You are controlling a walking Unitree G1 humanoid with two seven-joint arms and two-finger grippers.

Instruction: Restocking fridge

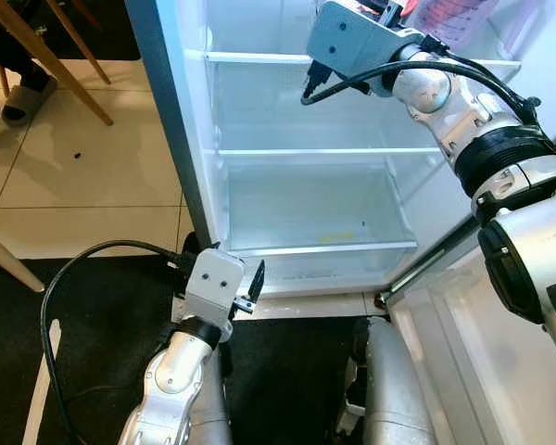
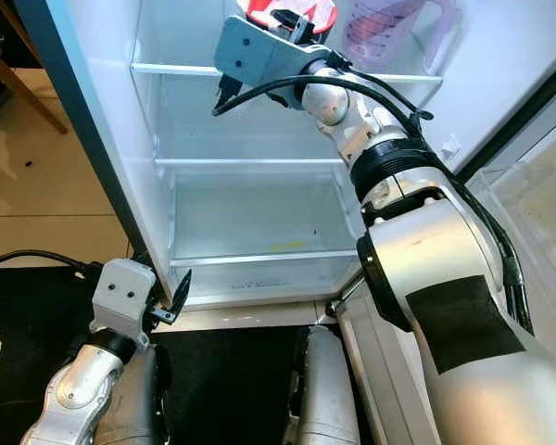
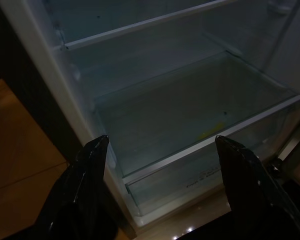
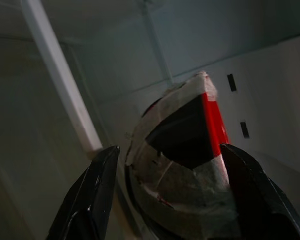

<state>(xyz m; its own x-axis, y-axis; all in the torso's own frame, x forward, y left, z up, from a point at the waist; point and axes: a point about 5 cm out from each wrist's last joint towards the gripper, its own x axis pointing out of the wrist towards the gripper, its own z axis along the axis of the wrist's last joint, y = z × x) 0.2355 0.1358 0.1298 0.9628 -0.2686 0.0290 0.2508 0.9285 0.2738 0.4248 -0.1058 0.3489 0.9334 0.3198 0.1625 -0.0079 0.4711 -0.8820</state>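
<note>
The fridge [image 1: 287, 176] stands open before me, its lower shelves bare. My right gripper [image 2: 292, 19] reaches onto the top shelf, where a round container [image 4: 185, 150] with a red and black lid sits between its fingers [image 4: 90, 200]. The fingers stand wide on either side of it, with a thin gap showing on one side, so the gripper is open. My left gripper [image 1: 253, 283] hangs low in front of the fridge's bottom left corner, open with nothing in it, and its wrist view looks into the clear crisper drawer [image 3: 200, 130].
A clear pink-tinted pitcher [image 2: 389, 32] stands on the top shelf just right of the container. The fridge door [image 1: 482, 343] swings open at my right. Wooden chair legs [image 1: 46, 56] and a person's slippered foot [image 1: 23, 97] are on the tiles far left. A black mat [image 1: 93, 315] lies underfoot.
</note>
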